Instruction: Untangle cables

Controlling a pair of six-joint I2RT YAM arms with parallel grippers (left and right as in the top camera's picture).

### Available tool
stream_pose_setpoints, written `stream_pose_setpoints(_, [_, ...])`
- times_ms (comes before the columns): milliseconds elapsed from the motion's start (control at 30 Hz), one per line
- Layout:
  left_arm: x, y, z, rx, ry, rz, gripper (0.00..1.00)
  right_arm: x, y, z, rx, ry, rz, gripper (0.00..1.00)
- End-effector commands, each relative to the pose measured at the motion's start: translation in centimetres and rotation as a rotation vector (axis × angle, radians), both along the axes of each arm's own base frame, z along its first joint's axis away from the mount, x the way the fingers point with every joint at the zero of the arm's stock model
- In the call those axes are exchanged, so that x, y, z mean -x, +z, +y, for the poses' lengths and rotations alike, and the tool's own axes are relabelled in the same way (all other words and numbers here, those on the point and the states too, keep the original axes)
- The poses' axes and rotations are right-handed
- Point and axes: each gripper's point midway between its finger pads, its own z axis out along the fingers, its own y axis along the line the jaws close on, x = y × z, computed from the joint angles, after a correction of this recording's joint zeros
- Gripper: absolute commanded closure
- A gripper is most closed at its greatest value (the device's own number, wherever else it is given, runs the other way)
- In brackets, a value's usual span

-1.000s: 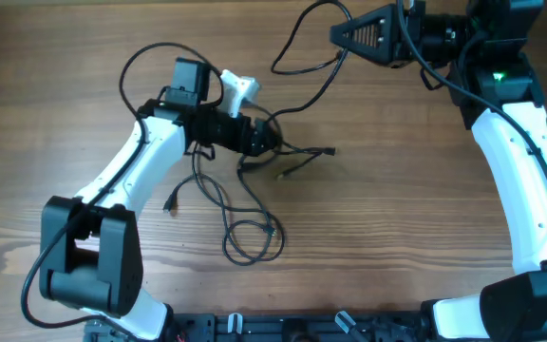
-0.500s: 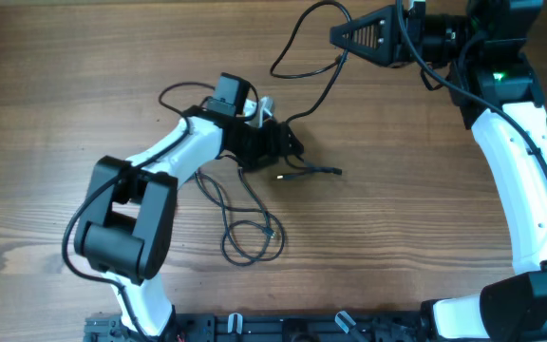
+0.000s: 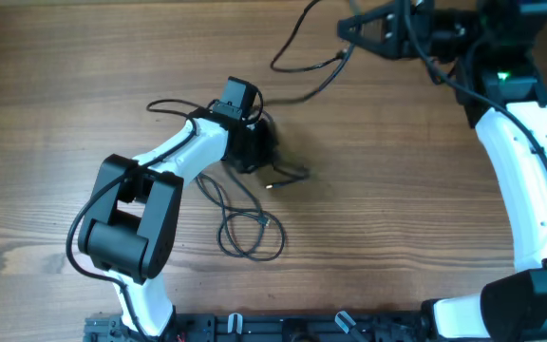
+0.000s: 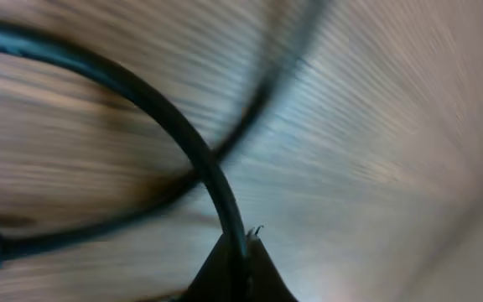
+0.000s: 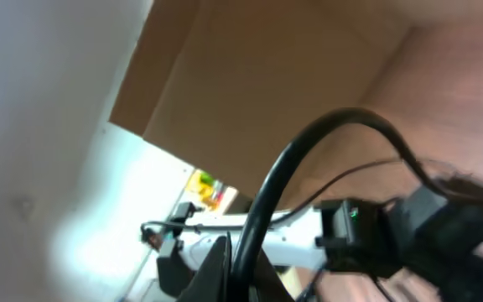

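Black cord on brown wood, and both arms are in play. The cables (image 3: pixel 251 234) sit mostly near the middle of the table (image 3: pixel 397 218), with a loose loop at six o'clock from the left gripper (image 3: pixel 257 152) and a small plug tip (image 3: pixel 272 186) poking out at five o'clock of it. The left gripper is low on the bunched part. Its wrist view is blurred, but one strand (image 4: pixel 174 126) runs straight into the pinched tips, so the jaws look narrow and clamped on a cord.

Up at one o'clock of the table the right gripper (image 3: pixel 373 28) is raised. Its own camera shows a cord (image 5: pixel 288 168) arcing down into closed tips, so it too looks nipped on a cable. From there a long strand curves back toward eight o'clock and down to the bunch.

Now the danger, as I judge it. With both ends held, a hard pull apart could cinch the knot tighter instead of opening it. A thin cord could also slide out of tips this narrow. The left arm's own thicker lead (image 3: pixel 174 104) loops out at nine o'clock of its gripper and might snag a strand. A fast lift could drag the whole bunch along.

Containers? A cardboard box shows in the right wrist view, but I can't make out anything in it, so there are no contents to call
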Motion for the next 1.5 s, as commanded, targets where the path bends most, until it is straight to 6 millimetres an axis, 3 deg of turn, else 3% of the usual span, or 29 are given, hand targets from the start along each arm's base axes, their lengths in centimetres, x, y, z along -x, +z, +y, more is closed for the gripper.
stream_pose_setpoints(0, [-0.5, -1.9, 2.8, -0.149, 0.130, 0.014, 0.96, 0.7, 4.8, -2.6, -0.058, -0.055, 0.030, 0.96])
stream_pose_setpoints(67, [-0.3, -2.1, 3.0, -0.157, 0.135, 0.017, 0.96, 1.7, 7.9, -4.3, -0.115, -0.100, -0.056, 0.96])
stream_pose_setpoints(133, [-0.2, -2.2, 2.8, -0.158, 0.130, 0.020, 0.96, 2.3, 9.3, -6.2, -0.145, -0.147, -0.107, 0.96])
stream_pose_setpoints(233, [0.2, -2.2, 2.2, -0.162, 0.112, 0.016, 0.96, 0.9, 7.6, -8.5, -0.079, -0.196, -0.081, 0.96])
stream_pose_setpoints(333, [0.4, -2.3, 1.7, -0.179, 0.098, 0.002, 0.96, -1.2, 5.1, -9.2, -0.042, -0.218, -0.048, 0.96])
stream_pose_setpoints(433, [0.5, -2.2, 0.9, -0.172, 0.080, -0.011, 0.96, -4.8, 0.1, -10.2, -0.003, -0.329, 0.020, 0.95])
stream_pose_setpoints(500, [0.5, -2.2, 0.8, -0.171, 0.077, -0.012, 0.96, -7.9, -4.9, -11.7, 0.083, -0.496, 0.102, 0.96])
stream_pose_setpoints(567, [0.6, -2.2, 0.6, -0.171, 0.072, -0.013, 0.96, -10.7, -10.0, -14.7, 0.253, -0.732, 0.168, 0.96])
stream_pose_setpoints(633, [0.7, -2.2, 0.4, -0.172, 0.066, -0.013, 0.96, -12.0, -12.2, -17.0, 0.356, -0.879, 0.199, 0.96])
stream_pose_setpoints(700, [0.9, -2.2, 0.1, -0.171, 0.057, -0.015, 0.96, -13.2, -11.9, -19.2, 0.430, -1.005, 0.156, 0.95])
stream_pose_setpoints(900, [1.4, -2.2, -0.6, -0.172, 0.037, -0.017, 0.96, -15.2, -6.8, -27.7, 0.667, -1.381, 0.044, 0.96])
stream_pose_setpoints(1100, [1.3, -2.2, -0.5, -0.175, 0.038, -0.017, 0.96, -14.8, -7.7, -37.9, 0.779, -1.677, 0.064, 0.96])
stream_pose_setpoints(1133, [1.3, -2.2, -0.4, -0.180, 0.040, -0.021, 0.96, -14.8, -9.6, -41.6, 0.779, -1.714, 0.107, 0.96])
stream_pose_setpoints(1200, [1.3, -2.2, -0.4, -0.181, 0.041, -0.021, 0.96, -15.1, -11.7, -43.7, 0.762, -1.692, 0.145, 0.96])
stream_pose_setpoints(1333, [1.3, -2.2, -0.4, -0.180, 0.041, -0.021, 0.96, -16.1, -17.2, -45.7, 0.722, -1.596, 0.240, 0.96])
stream_pose_setpoints(1433, [1.4, -2.2, -0.6, -0.181, 0.034, -0.021, 0.96, -16.8, -25.0, -47.2, 0.737, -1.530, 0.386, 0.95])
stream_pose_setpoints(1467, [1.5, -2.2, -0.7, -0.181, 0.031, -0.023, 0.96, -16.9, -26.6, -47.3, 0.745, -1.518, 0.415, 0.90])
